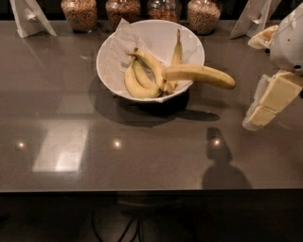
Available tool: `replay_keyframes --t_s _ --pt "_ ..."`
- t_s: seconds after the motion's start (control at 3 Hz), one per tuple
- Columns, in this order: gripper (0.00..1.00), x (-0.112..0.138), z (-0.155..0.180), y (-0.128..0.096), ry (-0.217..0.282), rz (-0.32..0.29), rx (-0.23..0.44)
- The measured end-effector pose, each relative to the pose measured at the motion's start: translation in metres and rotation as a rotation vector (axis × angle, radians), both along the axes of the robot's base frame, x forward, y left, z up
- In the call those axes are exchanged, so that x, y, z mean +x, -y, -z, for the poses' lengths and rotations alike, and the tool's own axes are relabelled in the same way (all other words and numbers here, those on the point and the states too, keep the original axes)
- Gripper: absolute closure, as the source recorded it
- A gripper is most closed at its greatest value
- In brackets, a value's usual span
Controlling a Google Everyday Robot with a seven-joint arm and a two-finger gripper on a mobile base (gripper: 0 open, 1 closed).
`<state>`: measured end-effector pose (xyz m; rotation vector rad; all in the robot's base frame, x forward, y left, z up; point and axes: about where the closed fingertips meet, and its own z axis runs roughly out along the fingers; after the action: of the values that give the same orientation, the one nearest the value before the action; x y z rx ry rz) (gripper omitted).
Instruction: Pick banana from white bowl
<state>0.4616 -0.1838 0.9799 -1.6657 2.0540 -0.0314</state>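
The white bowl, lined with crinkled white paper, stands at the back middle of the dark table. The banana is long and nearly straight; it lies across the bowl's right rim with its tip sticking out to the right. A bunch of short curved bananas and a thin banana with an upright stem lie inside the bowl. My gripper hangs at the right edge of the view, to the right of the banana's tip and apart from it, holding nothing.
Several glass jars of brown grains stand in a row behind the bowl. White folded stands are at the back left and back right. The pale object at the back right is a finger of my gripper. The table's front edge runs across below.
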Motion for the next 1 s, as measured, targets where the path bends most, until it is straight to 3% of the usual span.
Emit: replay_keyframes --t_s 0.67,1.0 --pt "0.00 0.051 0.007 -0.034 0.123 -0.057 0.115" --pt "0.00 0.075 0.020 -0.041 0.145 -0.066 0.158"
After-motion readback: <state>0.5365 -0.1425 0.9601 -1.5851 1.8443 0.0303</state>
